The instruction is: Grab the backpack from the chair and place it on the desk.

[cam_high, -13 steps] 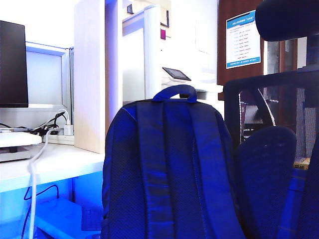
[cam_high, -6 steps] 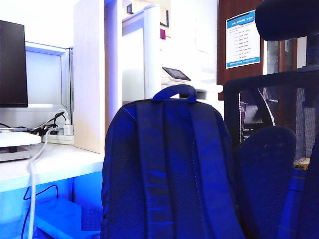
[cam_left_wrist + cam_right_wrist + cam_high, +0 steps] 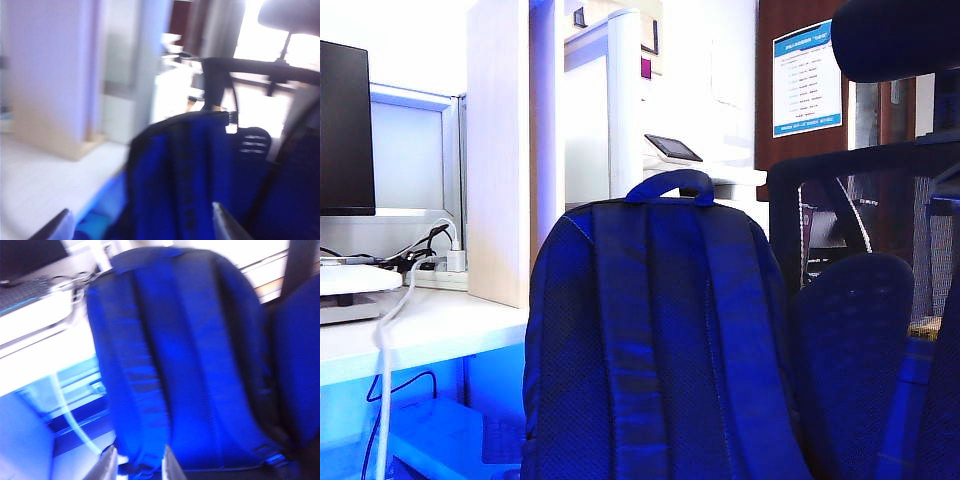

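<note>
Blue backpack (image 3: 660, 340) stands between desk (image 3: 430, 335) and chair (image 3: 865, 300); left hand (image 3: 142, 227) and right hand (image 3: 136, 462) spread, empty.

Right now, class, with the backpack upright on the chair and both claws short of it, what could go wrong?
1. The backpack leans against the chair; a one-sided pull might tip it off.
2. Cables lie on the desk; the bag could snag them.
3. The left claw and right claw are open but blurred, so a grab at the straps may miss.
</note>
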Motion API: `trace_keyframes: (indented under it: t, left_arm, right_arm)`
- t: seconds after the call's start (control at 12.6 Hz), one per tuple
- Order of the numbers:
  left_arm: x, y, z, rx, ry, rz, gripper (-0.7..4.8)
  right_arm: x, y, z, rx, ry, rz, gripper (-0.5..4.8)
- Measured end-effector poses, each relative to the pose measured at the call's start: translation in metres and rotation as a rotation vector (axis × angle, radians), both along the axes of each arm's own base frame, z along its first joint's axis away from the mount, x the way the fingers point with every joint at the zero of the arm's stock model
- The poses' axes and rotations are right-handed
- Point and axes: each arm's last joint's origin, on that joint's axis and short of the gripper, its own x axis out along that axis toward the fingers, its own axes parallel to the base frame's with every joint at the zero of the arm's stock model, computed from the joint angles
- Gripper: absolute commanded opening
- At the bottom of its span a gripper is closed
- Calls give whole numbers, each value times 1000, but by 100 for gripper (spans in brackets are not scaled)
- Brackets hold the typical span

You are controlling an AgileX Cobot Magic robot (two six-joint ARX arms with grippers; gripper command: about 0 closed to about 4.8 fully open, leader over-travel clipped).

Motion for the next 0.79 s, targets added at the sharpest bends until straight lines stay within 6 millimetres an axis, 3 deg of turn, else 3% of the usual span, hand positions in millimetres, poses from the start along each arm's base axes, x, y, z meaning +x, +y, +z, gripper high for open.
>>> trace_keyframes:
  t: [0.16,0.24,0.4,0.55,0.79]
  left_arm:
    - [14,-1,24,20,33,-44,445]
    - [30,-1,39,37,55,-75,445]
    - [71,-1,48,41,173,-107,445]
    - [117,-6,31,41,308,-185,445]
    - [180,-39,14,145,335,-386,445]
  right_arm:
    - [0,0,4,3,3,2,159]
    - [-1,0,12,13,-19,2,159]
    - [-2,0,23,23,-48,2,160]
    - [-3,-1,31,48,-57,0,208]
    - [-3,-1,32,97,-23,-4,213]
